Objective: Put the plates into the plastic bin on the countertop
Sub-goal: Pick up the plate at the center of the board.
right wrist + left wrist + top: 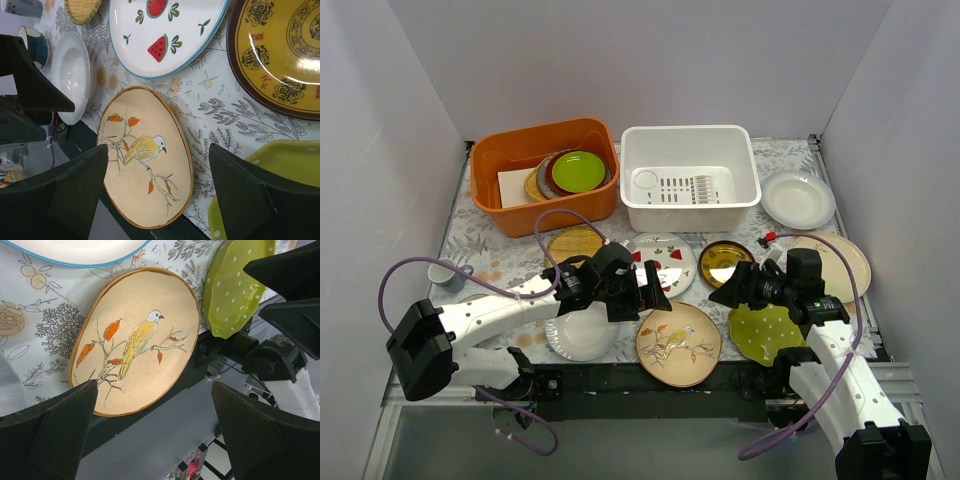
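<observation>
The white plastic bin (pixel 690 213) stands at the back centre of the floral countertop (pixel 485 248). In front lie a woven yellow plate (pixel 575 243), a white watermelon plate (pixel 665 262), a dark-and-gold plate (pixel 725 262), a cream plate (pixel 840 262), a plain white plate (pixel 582 335), a tan bird plate (pixel 678 343) and a green dotted plate (pixel 767 333). My left gripper (pixel 655 285) hovers open and empty over the bird plate (pixel 140 345). My right gripper (pixel 728 288) is open and empty above the same bird plate (pixel 147 155), facing the left gripper.
An orange tub (pixel 545 175) with green and maroon plates stands left of the bin. A white dish (pixel 798 198) lies right of the bin. A small cup (pixel 445 273) sits at the left edge. The bird plate overhangs the counter's front edge.
</observation>
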Controlling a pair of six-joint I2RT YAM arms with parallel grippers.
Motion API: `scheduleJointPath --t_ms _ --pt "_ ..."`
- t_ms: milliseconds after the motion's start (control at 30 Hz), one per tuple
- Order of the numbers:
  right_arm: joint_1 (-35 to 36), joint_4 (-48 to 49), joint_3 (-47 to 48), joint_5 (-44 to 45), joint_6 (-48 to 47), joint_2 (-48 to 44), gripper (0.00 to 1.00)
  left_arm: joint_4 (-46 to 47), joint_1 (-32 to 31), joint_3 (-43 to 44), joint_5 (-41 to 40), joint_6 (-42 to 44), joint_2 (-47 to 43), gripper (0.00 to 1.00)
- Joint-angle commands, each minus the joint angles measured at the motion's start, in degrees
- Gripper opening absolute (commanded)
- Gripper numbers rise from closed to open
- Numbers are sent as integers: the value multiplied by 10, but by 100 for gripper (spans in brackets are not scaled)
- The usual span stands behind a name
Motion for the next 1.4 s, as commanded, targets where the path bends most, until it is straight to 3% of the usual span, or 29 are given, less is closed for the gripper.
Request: scheduleJointPath --t_ms 0,200,533,1033,1367 --pt "4 24 -17 -35 -25 7 86 -8 -42 33 -68 -54 8 98" --pt "10 67 -39 -57 -21 13 82 -12 -133 30 -150 -143 13 98" --pt "49 113 -60 -55 -23 47 79 -67 -224 65 -190 -212 79 98" --pt "124 141 -74 29 -25 113 74 -88 -302 28 -208 -317 84 98" --pt "154 192 -96 66 -4 145 71 -97 -315 12 -202 -340 103 98"
